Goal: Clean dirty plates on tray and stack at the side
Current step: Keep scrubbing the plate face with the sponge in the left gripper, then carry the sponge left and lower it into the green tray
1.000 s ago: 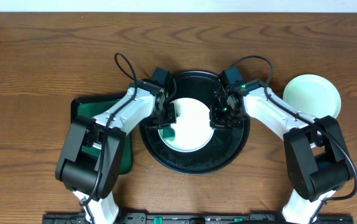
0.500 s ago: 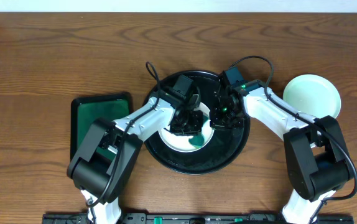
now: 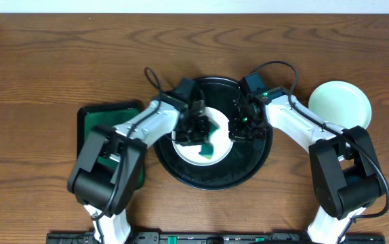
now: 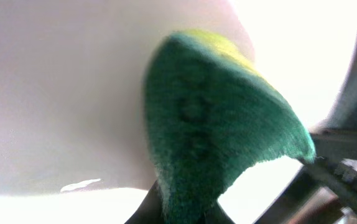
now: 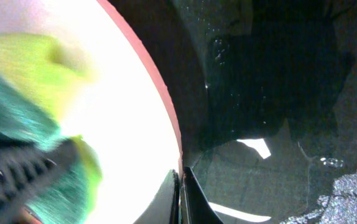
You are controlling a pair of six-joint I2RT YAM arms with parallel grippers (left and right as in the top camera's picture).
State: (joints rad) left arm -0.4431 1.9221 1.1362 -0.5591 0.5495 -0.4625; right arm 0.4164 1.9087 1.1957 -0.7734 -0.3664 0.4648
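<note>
Green sponge [image 4: 216,130] between tight left fingers [image 4: 146,210], over half-hidden plate [image 3: 189,153]; right fingers [image 5: 194,205] tight on its rim.

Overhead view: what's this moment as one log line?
left claw: grips sponge on plate | right claw: pinches plate rim | plate: in tray | second plate: right of tray

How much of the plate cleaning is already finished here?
Done: a clean-looking side plate lies on the table right of the tray. In hand: the left tool presses a green sponge on the tray plate, the right tool gripping its rim. Left: finish it, then stack it there.
</note>
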